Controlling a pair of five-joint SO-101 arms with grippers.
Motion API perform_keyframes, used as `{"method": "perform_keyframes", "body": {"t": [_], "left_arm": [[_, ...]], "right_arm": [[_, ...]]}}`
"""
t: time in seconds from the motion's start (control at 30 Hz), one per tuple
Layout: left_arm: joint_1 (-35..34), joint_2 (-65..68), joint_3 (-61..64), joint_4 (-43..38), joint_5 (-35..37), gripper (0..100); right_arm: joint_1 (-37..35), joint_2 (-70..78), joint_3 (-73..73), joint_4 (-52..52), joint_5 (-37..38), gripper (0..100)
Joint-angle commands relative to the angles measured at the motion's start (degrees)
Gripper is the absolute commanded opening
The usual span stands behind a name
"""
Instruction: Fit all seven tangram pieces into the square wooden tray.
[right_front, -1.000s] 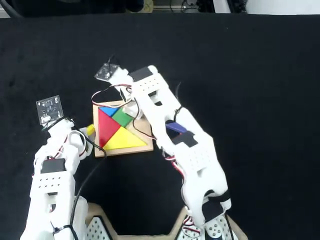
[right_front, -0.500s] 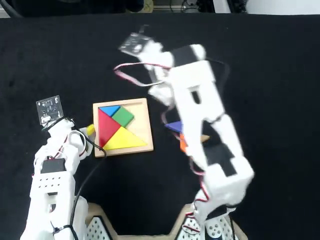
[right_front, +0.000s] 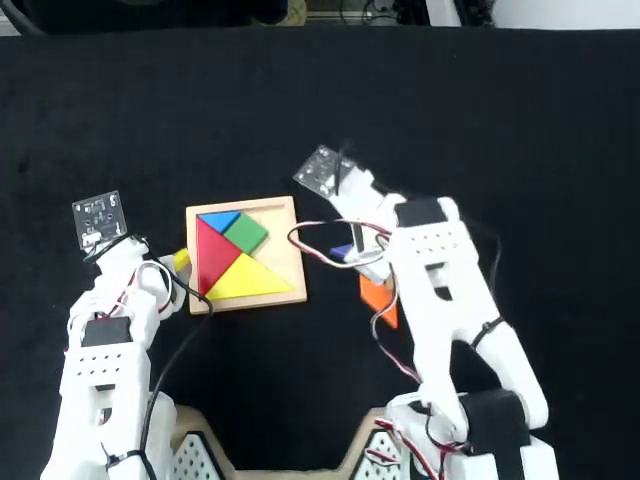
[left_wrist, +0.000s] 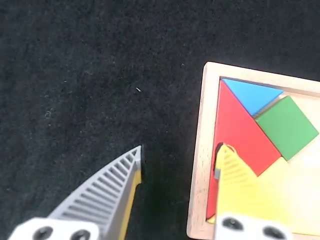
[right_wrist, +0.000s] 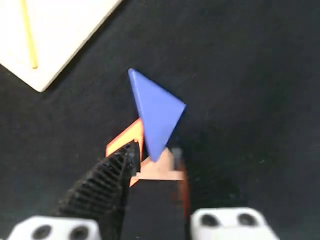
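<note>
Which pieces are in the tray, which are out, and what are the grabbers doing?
wooden tray, part filled.
red triangle, in the tray.
yellow triangle, in the tray.
green square, in the tray.
light blue triangle, in the tray.
dark blue triangle, out, on the table.
orange piece, out, beside the dark blue triangle.
left gripper, open, straddling the tray's rim.
right gripper, over the dark blue triangle.

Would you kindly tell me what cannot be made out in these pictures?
High view: the right arm covers most of the blue triangle and part of the orange piece.
Left wrist view: the tray runs off the edge; the left hand covers part of the yellow triangle.
</note>
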Motion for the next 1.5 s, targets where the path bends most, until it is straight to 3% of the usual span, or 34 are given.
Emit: {"method": "perform_keyframes", "body": {"t": [0.0, 0.17, 0.33, 0.63, 1.03, 1.33, 1.47], "left_arm": [[0.48, -0.97, -0.22, -1.14, -0.35, 25], [0.57, -0.97, -0.22, -1.14, -0.35, 25], [0.57, -0.97, -0.22, -1.14, -0.35, 25], [0.57, -0.97, -0.22, -1.14, -0.44, 25], [0.66, -0.97, -0.31, -1.23, -0.44, 25], [0.75, -0.97, -0.31, -1.23, -0.44, 25], [0.75, -0.97, -0.31, -1.23, -0.44, 25]], "right_arm": [[0.18, 0.75, 0.31, -1.58, 1.05, 18.3], [0.0, 7.69, -1.45, -6.42, 0.18, 18.5], [-2.9, 16.04, -5.67, -6.59, -1.14, 18.5], [-0.88, 28.62, -17.8, -6.07, -0.62, 18.5], [-1.05, 26.15, -19.38, -3.78, 5.19, 18.8], [-0.97, 27.3, -20.35, -3.69, 5.27, 18.9], [-0.79, 27.21, -23.96, 0.62, 5.27, 27.0]]}}
